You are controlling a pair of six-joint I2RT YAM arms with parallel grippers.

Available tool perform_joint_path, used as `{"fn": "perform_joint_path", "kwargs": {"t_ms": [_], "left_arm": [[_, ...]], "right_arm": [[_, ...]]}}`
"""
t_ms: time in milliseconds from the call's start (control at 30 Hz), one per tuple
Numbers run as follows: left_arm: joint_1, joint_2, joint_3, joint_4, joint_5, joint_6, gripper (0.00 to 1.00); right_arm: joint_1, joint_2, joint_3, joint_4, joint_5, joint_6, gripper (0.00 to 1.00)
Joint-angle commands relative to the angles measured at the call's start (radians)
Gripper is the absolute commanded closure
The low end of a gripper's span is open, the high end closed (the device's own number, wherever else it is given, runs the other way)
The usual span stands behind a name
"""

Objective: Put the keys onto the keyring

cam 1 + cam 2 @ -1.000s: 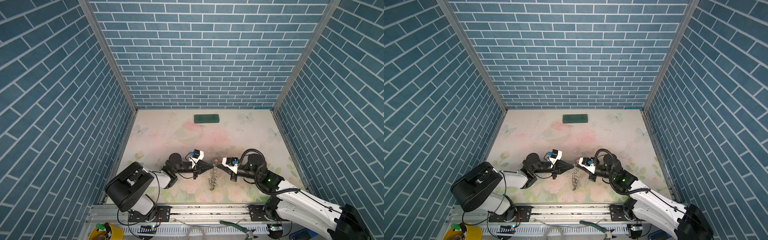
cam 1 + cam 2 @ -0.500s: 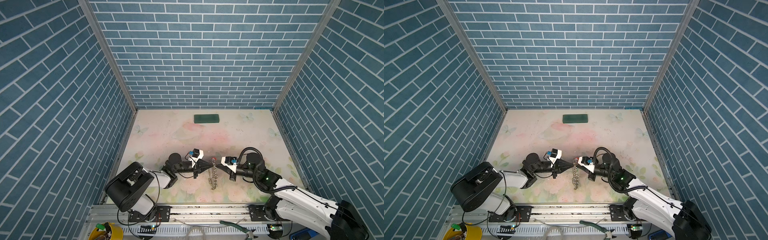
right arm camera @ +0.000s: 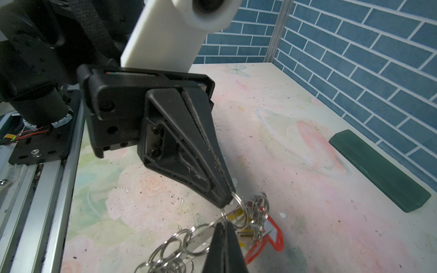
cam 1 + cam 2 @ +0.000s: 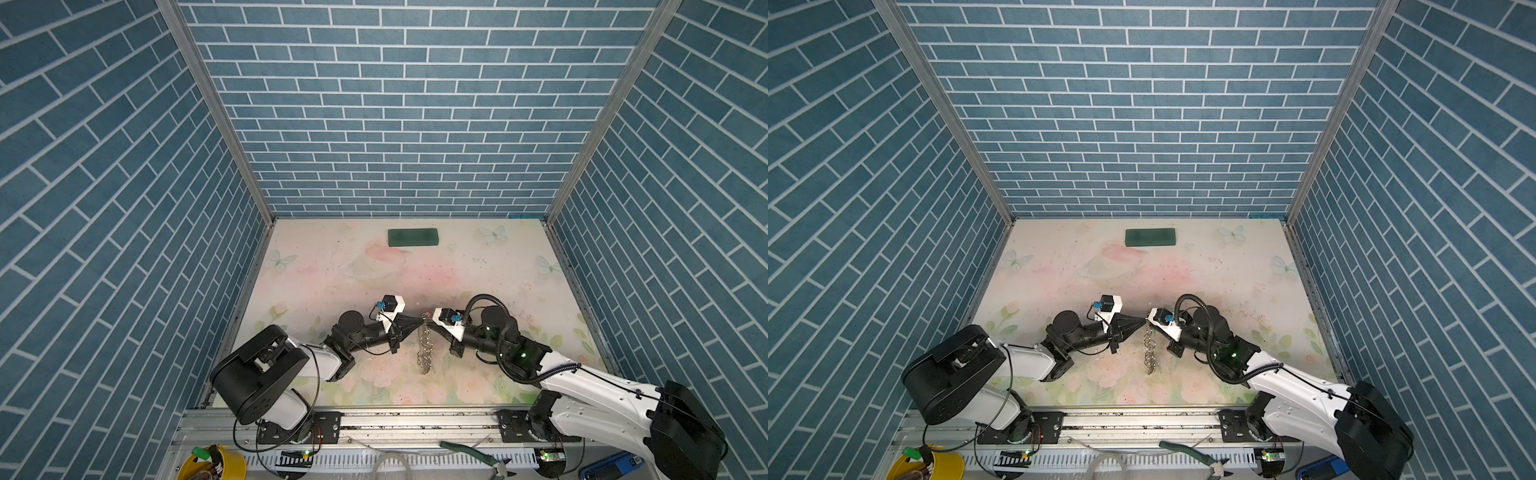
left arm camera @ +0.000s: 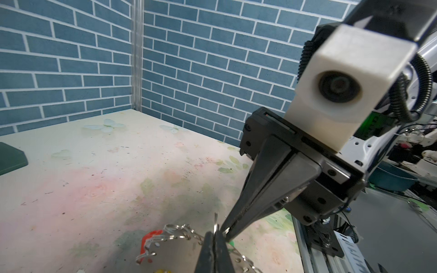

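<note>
Surface (image 4: pixel 478 282): pale floral print w/ butterflies, pink blotches, dark specks, scuffs. Dark green rect block (image 4: pixel 413 237) lies flat near far edge, approx mid-width, long side parallel to edge. Keyring (image 4: pixel 424 353) low end nr front edge; contact unclear.

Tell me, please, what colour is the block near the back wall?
Dark green; the block shows best in the right wrist view.

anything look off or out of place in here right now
Nothing spilled or broken. Only oddity: the keyring hangs edge-on between the left tool and right tool, both shut on its small rings, rather than lying flat.
</note>
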Motion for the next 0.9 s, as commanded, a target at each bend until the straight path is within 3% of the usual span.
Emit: {"fn": "perform_joint_path", "kwargs": {"t_ms": [0, 333, 600, 733, 867], "left_arm": [[-0.008, -0.008, 0.006, 0.099, -0.092, 0.013, 1.0], [-0.017, -0.01, 0.0, 0.098, -0.1, 0.035, 1.0], [-0.017, -0.024, -0.006, 0.098, -0.059, 0.061, 1.0], [-0.017, -0.028, 0.001, 0.098, 0.016, 0.069, 1.0], [-0.016, -0.023, 0.022, 0.098, 0.14, 0.062, 1.0]], "right_arm": [[0.026, 0.027, 0.057, 0.012, -0.002, 0.02, 1.0], [0.036, -0.014, 0.066, -0.023, -0.04, 0.049, 0.88], [0.034, -0.153, 0.028, -0.116, 0.067, 0.032, 0.71], [0.027, -0.196, 0.034, -0.169, 0.159, 0.022, 0.72], [-0.019, -0.204, 0.051, -0.224, 0.093, 0.033, 0.76]]}}
